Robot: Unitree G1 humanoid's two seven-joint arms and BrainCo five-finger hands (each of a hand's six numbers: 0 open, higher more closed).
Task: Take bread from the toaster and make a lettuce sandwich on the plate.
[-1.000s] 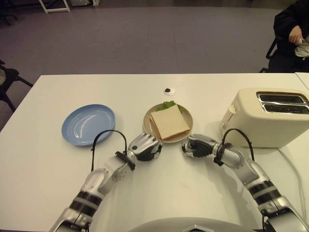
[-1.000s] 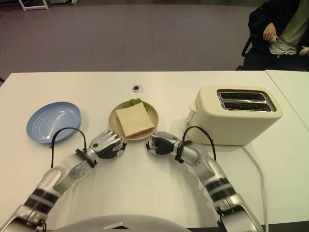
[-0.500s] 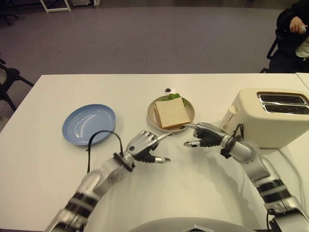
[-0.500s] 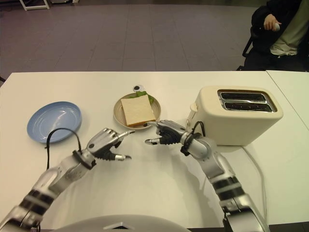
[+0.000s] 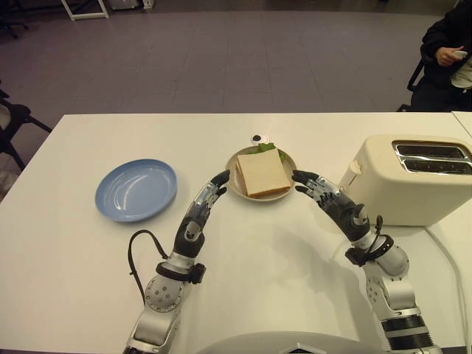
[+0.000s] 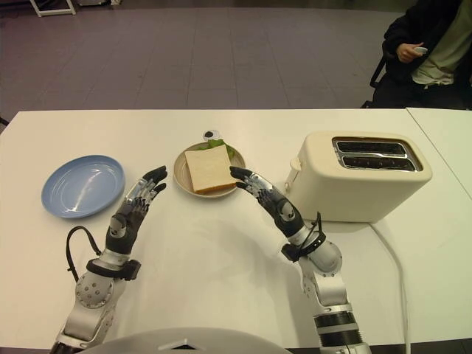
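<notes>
A sandwich (image 5: pixel 262 173) with a square bread slice on top and green lettuce (image 5: pixel 262 148) showing at its far edge lies on a beige plate (image 5: pixel 237 187) at the table's middle. My left hand (image 5: pixel 200 209) stands open just left of the plate, fingers stretched toward its rim, holding nothing. My right hand (image 5: pixel 328 199) is open just right of the plate, fingers stretched out, empty too. The cream toaster (image 5: pixel 409 181) sits at the right, its two slots dark.
An empty blue plate (image 5: pixel 136 189) lies at the left. A small black-and-white disc (image 5: pixel 257 137) sits just behind the beige plate. The toaster's white cable (image 6: pixel 398 273) runs down the table's right side. A person sits at the far right, away from the table.
Both hands went from curled at the plate's near edge to open and stretched. The plate with the sandwich slid away from me, up to the small disc. Both hands have risen and now point forward, nearly level.
</notes>
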